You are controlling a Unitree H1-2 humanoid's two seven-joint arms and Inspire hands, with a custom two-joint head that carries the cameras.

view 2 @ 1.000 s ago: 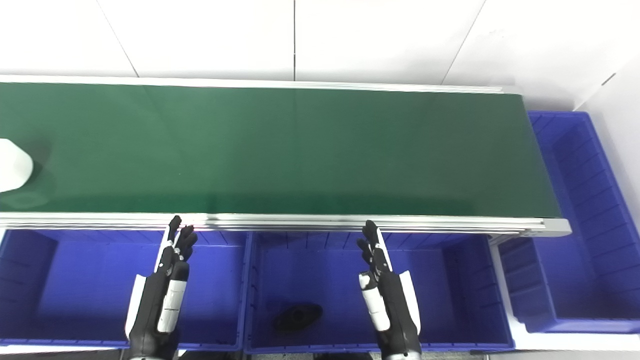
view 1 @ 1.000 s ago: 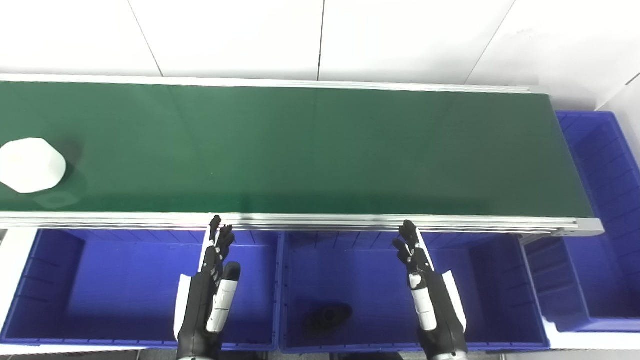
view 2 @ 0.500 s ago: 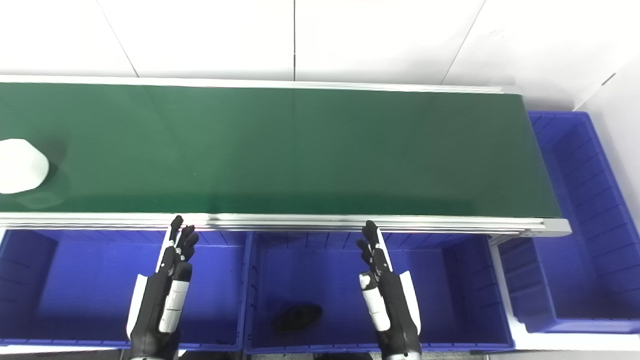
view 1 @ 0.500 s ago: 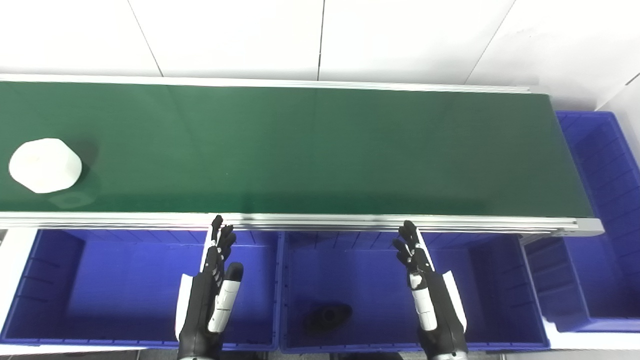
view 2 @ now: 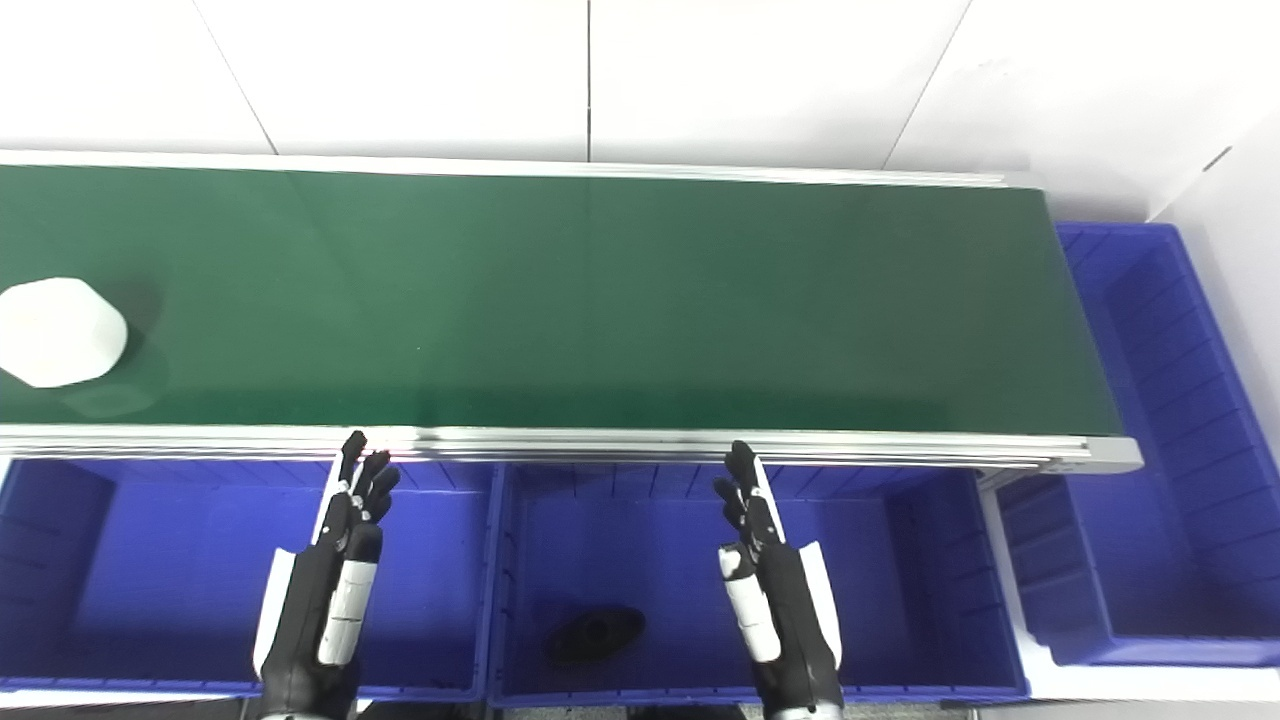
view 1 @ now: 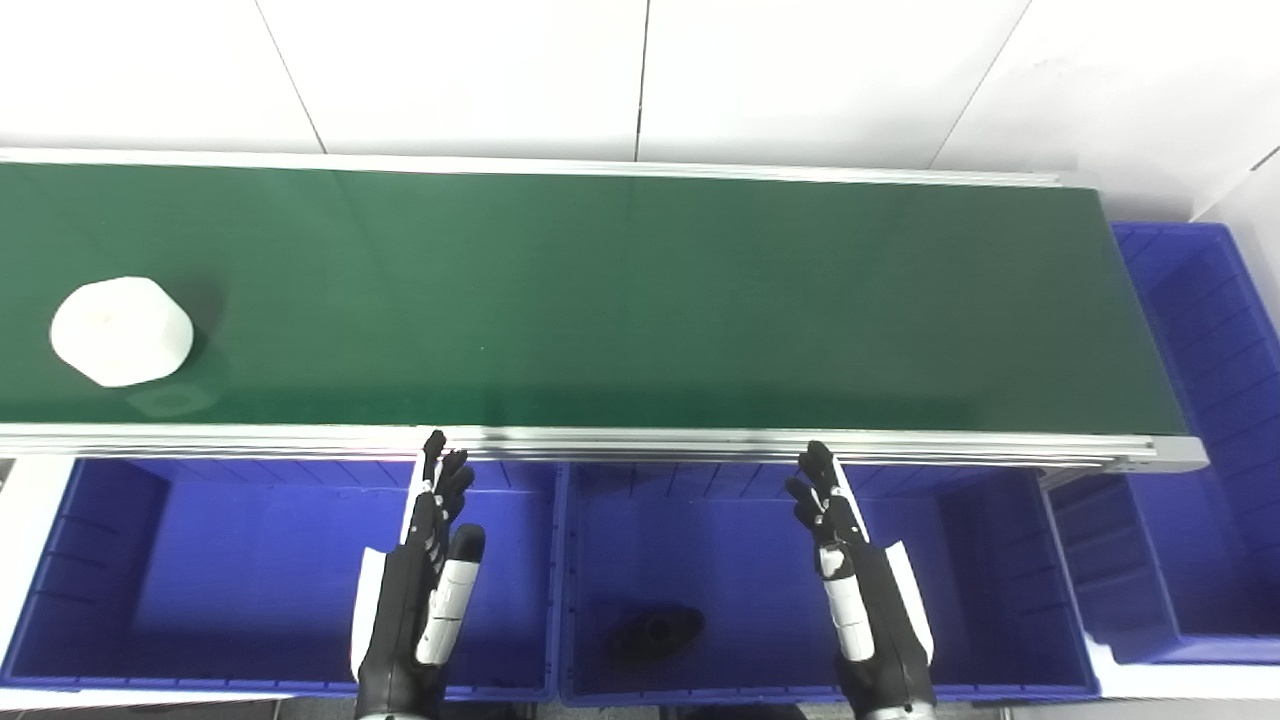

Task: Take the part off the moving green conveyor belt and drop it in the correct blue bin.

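A: One white part (view 1: 121, 331) on the green conveyor belt (view 1: 640, 300), far left end — well apart from both hands. Step in hand, as I judge it: waiting for the pick.

B: Hands?

A: Left hand (view 1: 420, 590) and right hand (view 1: 865, 600) hover over the blue bins (view 1: 250, 570), fingers (view 1: 440, 480) straight and apart, holding nothing.

B: Next move?

A: Likely the left hand — reach over the rail, time the close to the part's travel. One dark piece (view 1: 655, 632) lies in the middle bin.
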